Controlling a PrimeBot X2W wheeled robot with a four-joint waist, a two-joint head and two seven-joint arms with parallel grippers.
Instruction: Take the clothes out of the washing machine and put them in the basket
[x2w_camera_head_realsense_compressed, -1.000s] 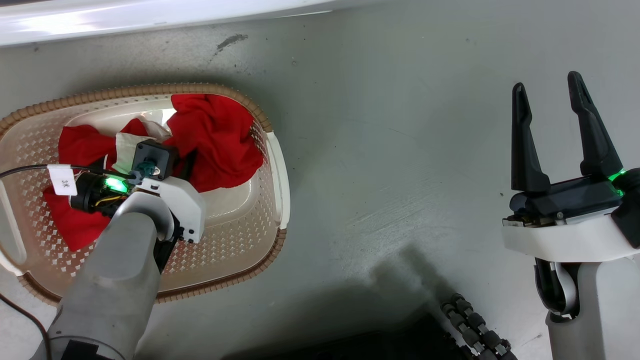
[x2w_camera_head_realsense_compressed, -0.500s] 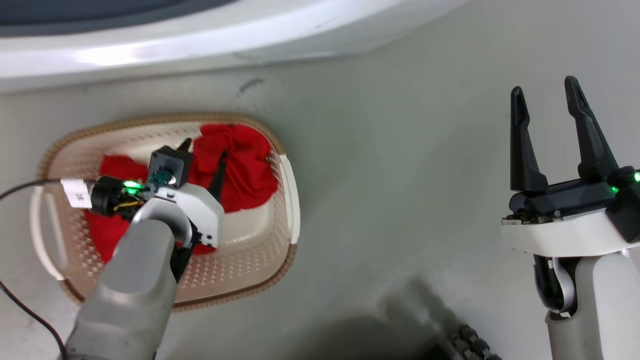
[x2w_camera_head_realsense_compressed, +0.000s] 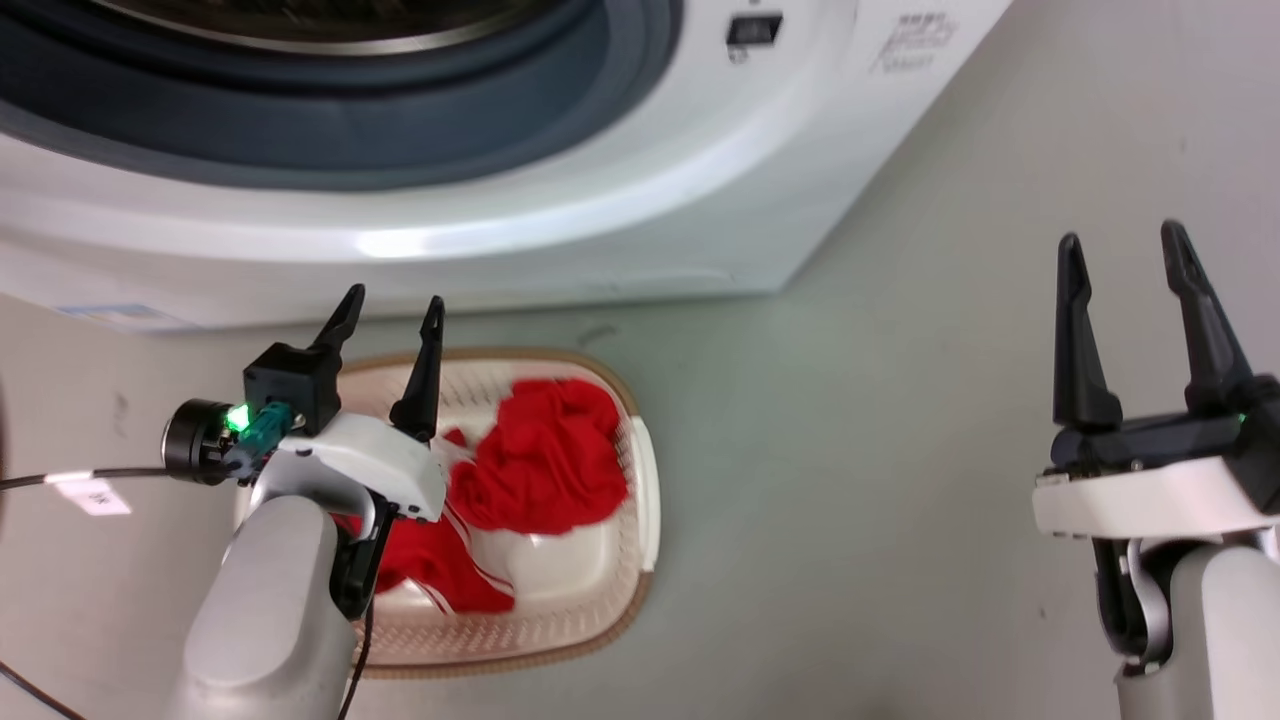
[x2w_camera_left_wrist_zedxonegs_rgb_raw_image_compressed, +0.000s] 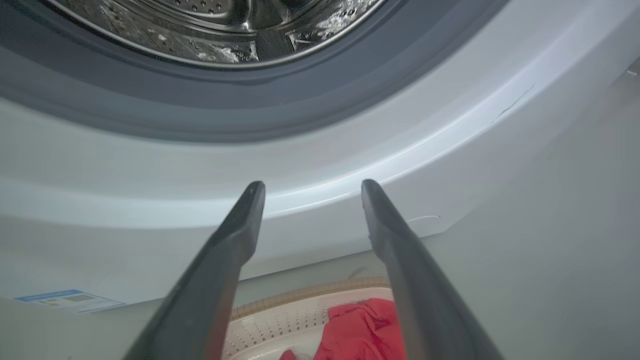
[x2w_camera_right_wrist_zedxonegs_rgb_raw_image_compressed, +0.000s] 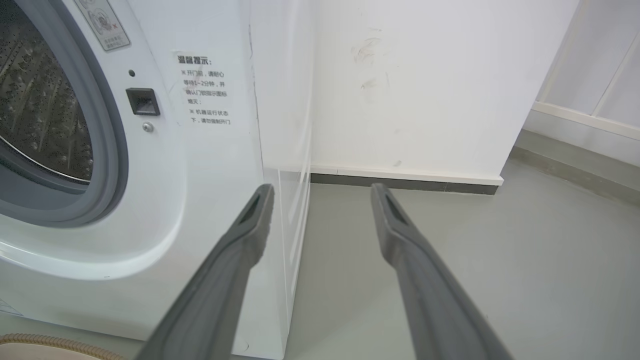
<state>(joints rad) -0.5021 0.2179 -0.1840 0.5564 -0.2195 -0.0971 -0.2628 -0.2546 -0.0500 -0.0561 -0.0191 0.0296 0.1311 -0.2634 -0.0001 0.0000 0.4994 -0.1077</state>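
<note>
"Once the left gripper (x2w_camera_head_realsense_compressed: 392, 305) had come up out of the basket (x2w_camera_head_realsense_compressed: 590, 600), was anything left between its fingers?"

"Nothing; they stood apart and empty, raised over the basket's far rim and pointing at the washing machine (x2w_camera_head_realsense_compressed: 620, 200); a second earlier it was low among the clothes."

"And the clothes themselves?"

"Both lay in the basket, on the floor (x2w_camera_head_realsense_compressed: 850, 450) just before the machine; the plain red garment (x2w_camera_head_realsense_compressed: 545, 465) bunched toward the right, the striped garment (x2w_camera_head_realsense_compressed: 450, 560) lower, partly behind the left arm (x2w_camera_head_realsense_compressed: 270, 600)."

"The right gripper (x2w_camera_head_realsense_compressed: 1122, 240)?"

"Spread open and empty as before, well off to the side; the head view had tilted up, so the porthole (x2w_camera_head_realsense_compressed: 300, 130) came into it."

"So what remained?"

"Little, I judged; the part of the drum (x2w_camera_left_wrist_zedxonegs_rgb_raw_image_compressed: 225, 25) that showed held no fabric, though most of it was out of sight."
</note>
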